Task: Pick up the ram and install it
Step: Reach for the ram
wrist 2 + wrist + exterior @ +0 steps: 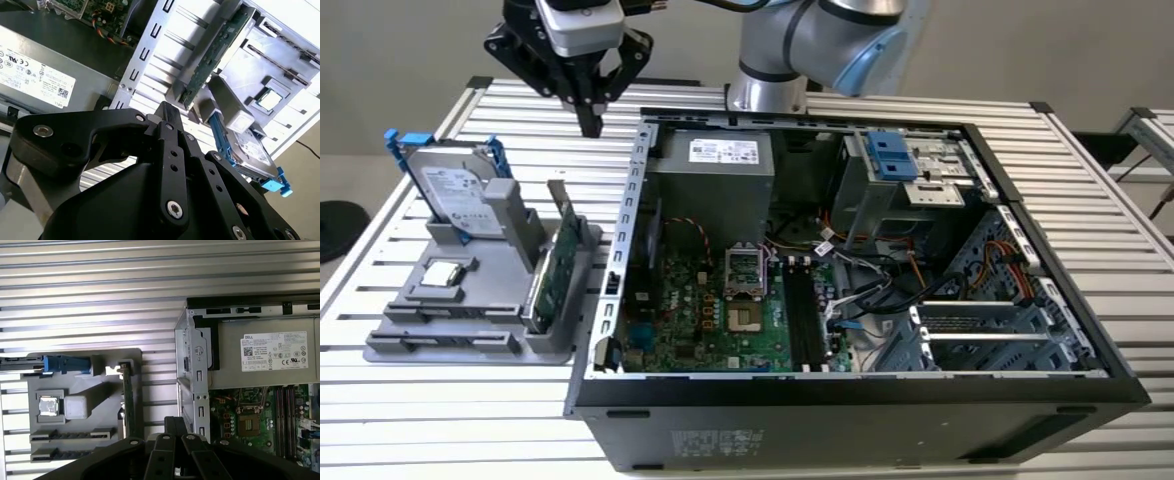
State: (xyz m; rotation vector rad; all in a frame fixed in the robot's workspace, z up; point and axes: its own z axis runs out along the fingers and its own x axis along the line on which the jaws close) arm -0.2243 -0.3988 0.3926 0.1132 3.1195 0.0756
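An open computer case [854, 420] is lying on the slatted counter [400, 400], its motherboard [707, 320] facing up. On the exterior view's left, the ram [550, 270] is standing on edge in a gray holder [454, 345], beside a hard drive [454, 195]. Farther back, the arm's gripper [591, 126] is hovering above the counter, jaws clenched on nothing.
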